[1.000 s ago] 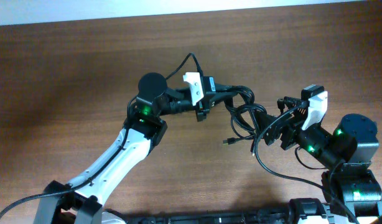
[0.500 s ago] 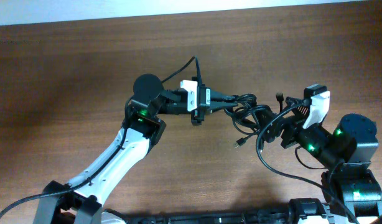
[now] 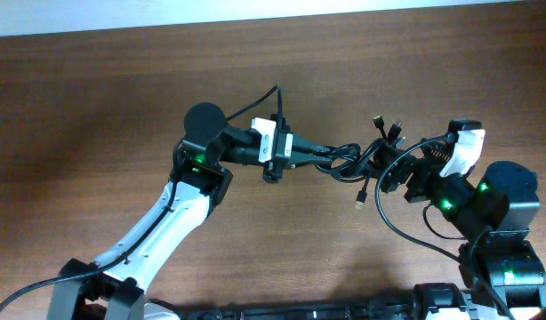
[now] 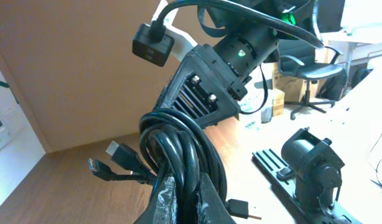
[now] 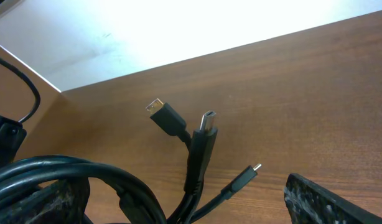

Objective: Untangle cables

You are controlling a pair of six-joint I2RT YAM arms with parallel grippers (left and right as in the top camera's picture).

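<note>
**Black cables (image 3: 349, 160) stretched in a knotted line**

The left hand (image 3: 301, 158) is clamped tight on the bundle over the surface (image 3: 95, 98). The right hand (image 3: 397, 169) has its fingers apart, cords resting against one finger (image 5: 48, 199), and the plugs (image 5: 206, 127) hang free

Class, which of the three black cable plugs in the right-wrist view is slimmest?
The lowest, rightmost black plug, with a thin metal pin; others are broad.

White arm shells (image 3: 166, 222), black joints (image 3: 204, 118), green lights (image 3: 199, 160), black wiring (image 4: 155, 43)
</note>
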